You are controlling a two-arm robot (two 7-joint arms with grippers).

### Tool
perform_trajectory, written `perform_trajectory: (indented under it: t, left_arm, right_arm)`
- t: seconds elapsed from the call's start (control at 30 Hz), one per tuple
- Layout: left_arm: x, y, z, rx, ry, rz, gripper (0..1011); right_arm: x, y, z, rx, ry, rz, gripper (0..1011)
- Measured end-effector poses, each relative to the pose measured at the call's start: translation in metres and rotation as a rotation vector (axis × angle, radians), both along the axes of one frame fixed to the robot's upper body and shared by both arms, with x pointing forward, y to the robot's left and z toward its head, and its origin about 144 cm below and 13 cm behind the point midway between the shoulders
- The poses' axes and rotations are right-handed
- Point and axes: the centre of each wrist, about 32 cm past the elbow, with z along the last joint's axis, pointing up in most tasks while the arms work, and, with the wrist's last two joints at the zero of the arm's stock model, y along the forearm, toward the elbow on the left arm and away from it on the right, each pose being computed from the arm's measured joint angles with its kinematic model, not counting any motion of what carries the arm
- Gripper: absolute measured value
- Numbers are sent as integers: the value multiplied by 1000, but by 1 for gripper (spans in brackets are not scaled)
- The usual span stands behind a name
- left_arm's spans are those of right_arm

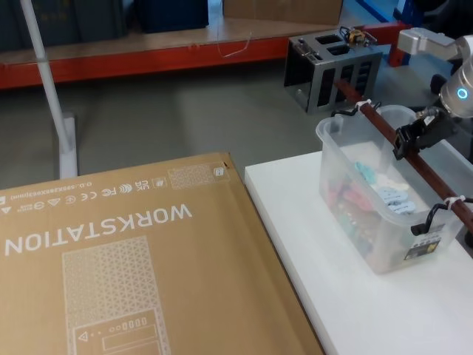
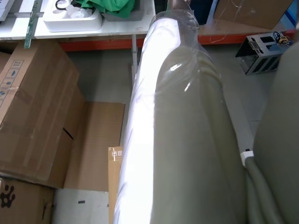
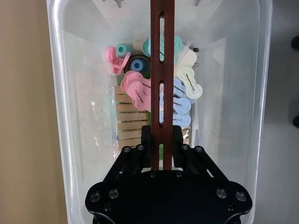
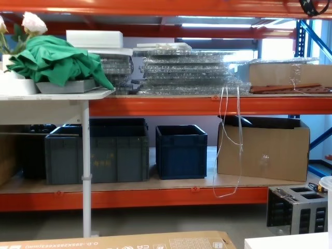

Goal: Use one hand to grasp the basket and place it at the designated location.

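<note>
From the head camera, the translucent plastic basket (image 1: 384, 194) sits on the white desk (image 1: 310, 244), its long axis running away toward the upper left, reddish-brown rod handle (image 1: 414, 159) along it. Right end effector (image 1: 411, 139) clamps that rod mid-length. At the right wrist, black fingers (image 3: 145, 140) pinch the slotted rod (image 3: 162, 79) above pink and green pegs (image 3: 135, 88).

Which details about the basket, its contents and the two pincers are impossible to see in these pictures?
- Left pincer: left wrist view is blocked by a plastic-wrapped arm section.
- Basket far-right end: partly hidden by the right pincer in the head view.
- Pegs under the handle: hidden by it and by the right pincer in the right wrist view.
- Basket label: too small to read.
</note>
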Motion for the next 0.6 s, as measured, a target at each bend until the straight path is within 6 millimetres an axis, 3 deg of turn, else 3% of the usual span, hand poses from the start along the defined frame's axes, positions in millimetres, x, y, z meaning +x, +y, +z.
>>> perform_trajectory:
  t: [0.43,0.6]
  left_arm:
    - [0,0,0,0,0,0,0]
    - [0,0,0,0,0,0,0]
  right_arm:
    - [5,4,-1,0,12,6,245]
    - [5,4,0,0,10,5,367]
